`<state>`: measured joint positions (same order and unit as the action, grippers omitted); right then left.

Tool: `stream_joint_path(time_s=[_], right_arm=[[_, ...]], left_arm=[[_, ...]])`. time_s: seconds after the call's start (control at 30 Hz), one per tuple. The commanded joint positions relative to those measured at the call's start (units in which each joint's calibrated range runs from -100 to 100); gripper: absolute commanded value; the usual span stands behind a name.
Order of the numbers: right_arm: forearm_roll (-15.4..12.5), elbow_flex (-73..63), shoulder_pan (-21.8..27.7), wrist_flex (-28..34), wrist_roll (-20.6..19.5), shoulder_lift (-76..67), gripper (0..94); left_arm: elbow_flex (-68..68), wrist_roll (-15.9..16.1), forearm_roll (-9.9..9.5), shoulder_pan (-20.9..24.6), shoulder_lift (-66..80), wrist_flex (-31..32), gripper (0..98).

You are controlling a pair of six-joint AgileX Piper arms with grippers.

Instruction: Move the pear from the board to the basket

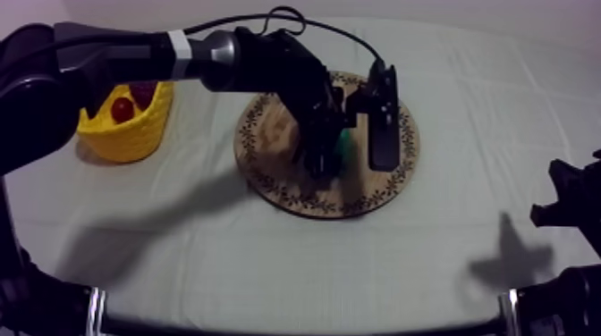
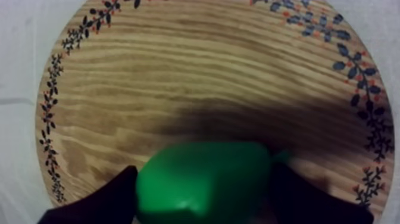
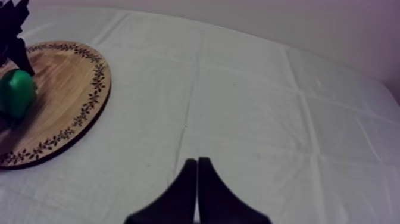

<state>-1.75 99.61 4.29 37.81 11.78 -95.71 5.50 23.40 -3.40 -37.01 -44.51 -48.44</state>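
Yellow basket, far left, holds a small red fruit; smooth green pear on the wooden board, between the left jaws. Right jaws pressed together, near right.

The board is seen as grained wood, the pear as smooth plastic, the cloth as matt and creased.

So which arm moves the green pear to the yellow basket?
Left. Left gripper is closing on the green pear on the round wooden board; yellow basket stands on its side. Right gripper rests shut, off the board.
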Motion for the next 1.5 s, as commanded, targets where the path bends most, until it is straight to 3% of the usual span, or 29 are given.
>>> stream_joint_path(time_s=[0.0, 0.23, 0.87, 1.13, 1.47], right_arm=[[0.0, 0.1, 0.0, -0.1, 0.0, 0.0, 0.5], [0.0, 0.1, 0.0, -0.1, 0.0, 0.0, 0.5], [0.0, 0.1, 0.1, -0.1, 0.0, 0.0, 0.5], [0.0, 0.1, 0.1, -0.1, 0.0, 0.0, 0.5], [0.0, 0.1, 0.1, -0.1, 0.0, 0.0, 0.5]], left_arm=[[0.2, 0.0, -0.05, 0.2, -0.4, -0.1, 72.3], [0.8, -0.4, 0.01, 0.7, -0.8, 0.7, 61.9], [-2.5, -2.0, 1.28, 3.5, 7.6, 0.3, 58.6], [-11.1, -3.3, 1.75, 10.1, 21.0, -5.2, 58.0], [-21.2, -3.1, 1.20, 22.6, 35.6, -7.5, 52.0]])
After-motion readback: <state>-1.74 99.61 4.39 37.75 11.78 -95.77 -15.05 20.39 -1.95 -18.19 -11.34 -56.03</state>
